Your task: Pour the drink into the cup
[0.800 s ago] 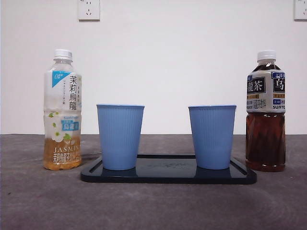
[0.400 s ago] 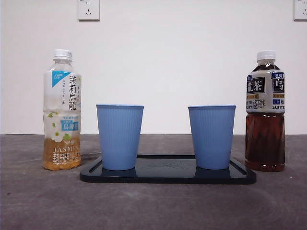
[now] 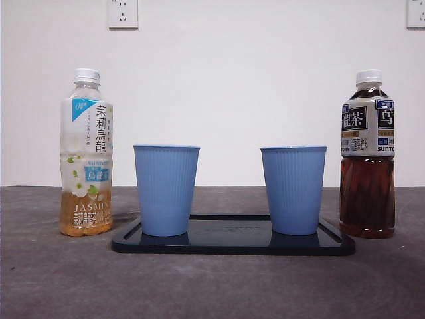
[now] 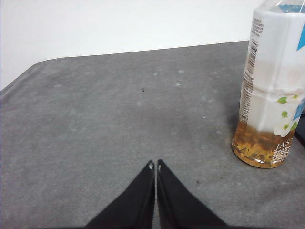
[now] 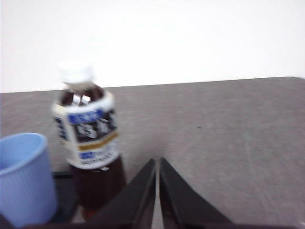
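Two bottles, two cups, both grippers empty

Two blue cups stand upright on a black tray (image 3: 232,246): left cup (image 3: 166,189), right cup (image 3: 293,189). A capped jasmine tea bottle (image 3: 86,153) stands left of the tray, a capped dark tea bottle (image 3: 367,156) right of it, both on the gray table (image 3: 212,286). The left gripper (image 4: 155,165) and right gripper (image 5: 157,162) hold nothing, fingers closed together

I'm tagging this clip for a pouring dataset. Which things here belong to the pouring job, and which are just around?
Part of the job:
jasmine tea bottle, capped
dark tea bottle, capped
left blue cup
right blue cup
left gripper, shut, holding nothing
right gripper, shut, holding nothing

Just around:
black tray under the cups
wall sockets
grey table
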Available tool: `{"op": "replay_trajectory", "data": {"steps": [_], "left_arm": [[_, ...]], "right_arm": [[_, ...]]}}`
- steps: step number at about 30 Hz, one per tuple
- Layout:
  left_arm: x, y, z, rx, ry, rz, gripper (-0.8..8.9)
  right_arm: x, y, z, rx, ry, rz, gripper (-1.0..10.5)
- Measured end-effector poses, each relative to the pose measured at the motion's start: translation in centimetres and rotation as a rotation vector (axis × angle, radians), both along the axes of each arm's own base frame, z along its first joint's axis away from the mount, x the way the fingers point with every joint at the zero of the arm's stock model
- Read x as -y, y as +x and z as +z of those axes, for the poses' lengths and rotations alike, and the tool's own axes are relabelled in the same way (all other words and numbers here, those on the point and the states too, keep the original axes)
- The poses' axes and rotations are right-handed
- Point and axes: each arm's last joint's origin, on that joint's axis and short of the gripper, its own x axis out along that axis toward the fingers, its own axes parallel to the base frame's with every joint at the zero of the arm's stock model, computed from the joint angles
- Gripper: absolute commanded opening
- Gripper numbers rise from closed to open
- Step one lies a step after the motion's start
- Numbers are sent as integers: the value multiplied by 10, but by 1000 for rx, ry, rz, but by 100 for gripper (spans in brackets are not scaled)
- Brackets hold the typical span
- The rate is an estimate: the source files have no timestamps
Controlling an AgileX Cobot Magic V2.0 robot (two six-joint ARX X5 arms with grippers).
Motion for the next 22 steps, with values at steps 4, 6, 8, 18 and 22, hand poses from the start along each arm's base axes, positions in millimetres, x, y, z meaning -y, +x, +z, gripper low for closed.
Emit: {"op": "replay_trajectory", "data": {"steps": [4,6,8,18,22], "left_arm": [[0,0,0,0,0,0,7],[0,0,0,0,0,0,7],[0,0,0,0,0,0,7],[0,0,0,0,0,0,7],[0,0,0,0,0,0,7]], "right_arm": [[1,2,-20,5,-9,-14,9],[1,3,-27,4,-10,-26,9],[2,3,-28,-11,-16,-49,9],[3,2,-38,-108,-53,-88,9],[3,2,-38,-107,-54,-87,9]]}}
